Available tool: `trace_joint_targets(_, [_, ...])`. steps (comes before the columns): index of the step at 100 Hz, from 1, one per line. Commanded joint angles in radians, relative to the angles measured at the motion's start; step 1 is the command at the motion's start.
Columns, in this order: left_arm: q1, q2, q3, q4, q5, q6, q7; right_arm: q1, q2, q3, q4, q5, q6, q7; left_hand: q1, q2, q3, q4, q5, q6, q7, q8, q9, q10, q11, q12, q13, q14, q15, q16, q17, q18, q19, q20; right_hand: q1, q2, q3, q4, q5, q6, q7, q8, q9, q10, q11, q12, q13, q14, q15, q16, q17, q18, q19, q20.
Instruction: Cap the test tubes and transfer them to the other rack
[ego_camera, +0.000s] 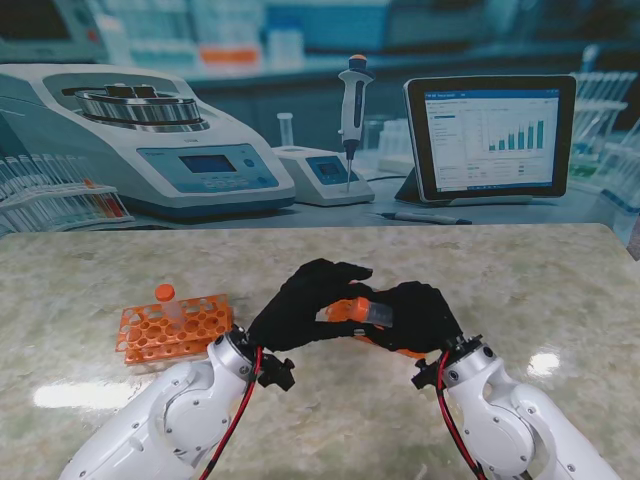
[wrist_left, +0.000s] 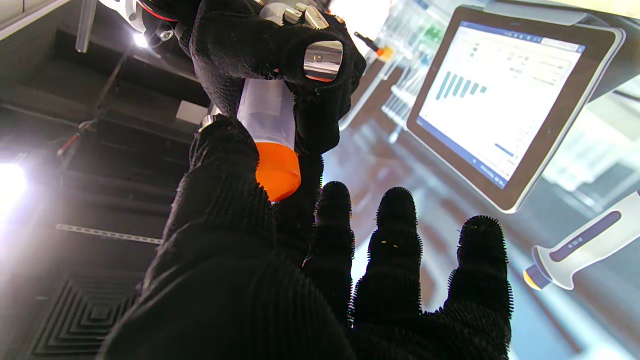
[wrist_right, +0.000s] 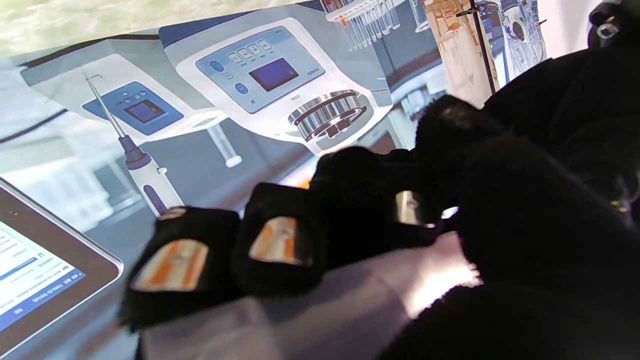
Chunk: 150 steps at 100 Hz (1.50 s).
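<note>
Holding one tube (ego_camera: 372, 312), right hand (ego_camera: 420, 315) grips its body; left hand (ego_camera: 300, 305) is part open near its orange cap (wrist_left: 277, 170). One rack (ego_camera: 172, 332) carries one capped tube (ego_camera: 167, 300).

Stand looks down the table (ego_camera: 520, 280); wrist cameras sit close, sharing the backdrop.

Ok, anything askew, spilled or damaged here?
Nothing stands out. The right hand holds the test tube while the left hand is part open near its orange cap; the orange rack on the left sits flat with one capped tube upright.

No legible text anywhere
</note>
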Motion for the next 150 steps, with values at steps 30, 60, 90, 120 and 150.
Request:
trace_joint_targets(30, [-0.003,-0.002,0.009,0.010,0.028,-0.015,0.008,-0.003,-0.002,-0.006,-0.010,-0.001,-0.004,0.004,0.227,-0.019,0.249,0.042,0.008,-0.371,0.226,0.016,0.010,-0.007,-0.014,-0.015,0.006,-0.036,0.004,0.003,0.002,0.009,0.039,-0.011,0.036,0.043,0.009,0.009,0.045,-0.042,0.061,0.027,0.055,0.028,0.014,0.021,0.022,-0.139,0.208,0.077,0.073,-0.083,0.315,0.058])
trace_joint_targets(60, [-0.007,0.000,0.011,0.011,0.053,-0.028,0.016,-0.002,-0.003,-0.010,-0.012,0.000,-0.002,0.004,0.201,-0.084,0.382,0.023,-0.034,-0.387,0.207,0.007,-0.001,-0.013,-0.015,-0.018,-0.004,-0.038,0.003,0.001,-0.002,0.005,0.051,-0.020,0.036,0.044,0.009,0.009,0.045,-0.042,0.061,0.027,0.054,0.028,0.014,0.021,0.022,-0.139,0.208,0.077,0.073,-0.083,0.315,0.058])
trace_joint_targets(90, [0.001,0.004,0.003,0.001,0.070,-0.044,0.015,-0.003,-0.002,-0.009,-0.013,0.000,-0.002,0.006,0.214,-0.095,0.428,0.017,-0.070,-0.403,0.201,0.006,-0.012,-0.017,-0.017,-0.021,-0.013,-0.040,0.001,0.000,-0.008,0.001,0.056,-0.023,0.035,0.042,0.009,0.009,0.045,-0.042,0.061,0.027,0.054,0.029,0.014,0.021,0.022,-0.139,0.208,0.077,0.073,-0.084,0.314,0.058])
trace_joint_targets(120, [0.000,0.006,0.003,0.004,0.069,-0.048,0.007,-0.003,-0.002,-0.009,-0.013,0.000,-0.002,0.006,0.189,-0.095,0.452,0.009,-0.102,-0.403,0.191,0.002,-0.022,-0.018,-0.018,-0.024,-0.021,-0.042,-0.001,-0.001,-0.014,-0.003,0.058,-0.025,0.037,0.042,0.009,0.009,0.045,-0.043,0.060,0.027,0.054,0.029,0.015,0.021,0.022,-0.139,0.208,0.077,0.073,-0.084,0.314,0.058])
trace_joint_targets(150, [0.007,0.006,0.002,0.011,0.056,-0.042,0.000,-0.001,-0.003,-0.010,-0.013,-0.002,-0.002,-0.002,0.139,-0.074,0.400,0.012,-0.115,-0.372,0.159,-0.015,-0.030,-0.013,-0.024,-0.026,-0.026,-0.039,-0.002,-0.001,-0.019,-0.002,0.053,-0.026,0.036,0.044,0.009,0.009,0.045,-0.043,0.060,0.027,0.055,0.027,0.015,0.021,0.022,-0.141,0.207,0.077,0.073,-0.085,0.314,0.058])
